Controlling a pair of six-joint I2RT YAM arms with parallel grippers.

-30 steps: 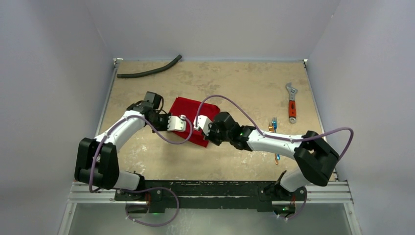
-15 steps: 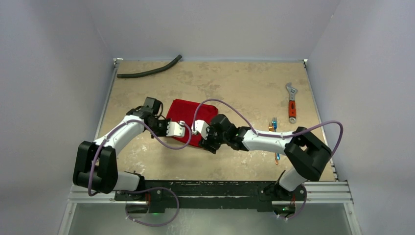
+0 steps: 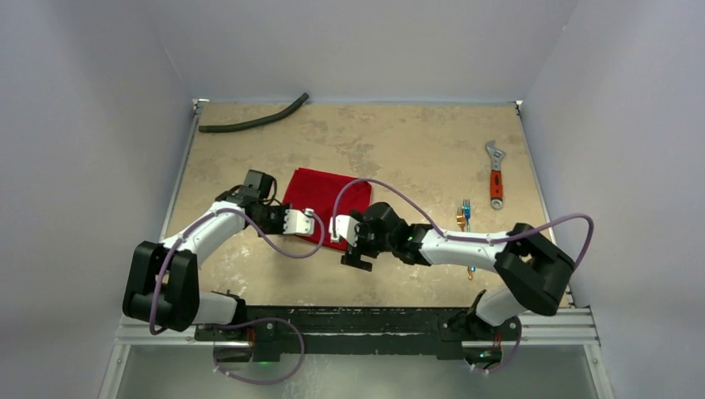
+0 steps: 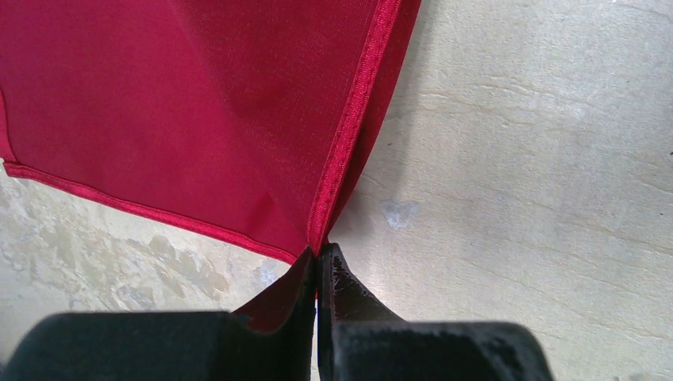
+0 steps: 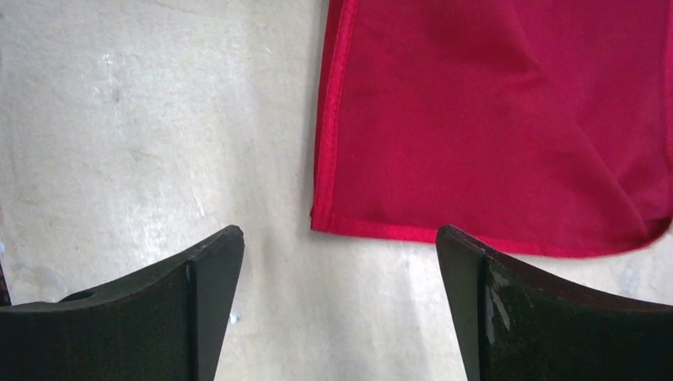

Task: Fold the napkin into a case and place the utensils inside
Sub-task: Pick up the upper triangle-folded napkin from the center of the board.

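While my left gripper (image 4: 319, 258) pinched a hemmed corner of the napkin (image 4: 198, 111), which lay folded at mid-frame in the top view, my right gripper (image 5: 340, 242) hung open below its lower edge. I judged that corner should be drawn low and taut.

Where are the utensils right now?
In the top view, the utensils lie on the right of the table, partly under the right forearm, nearer than the orange-handled wrench and well right of the napkin.
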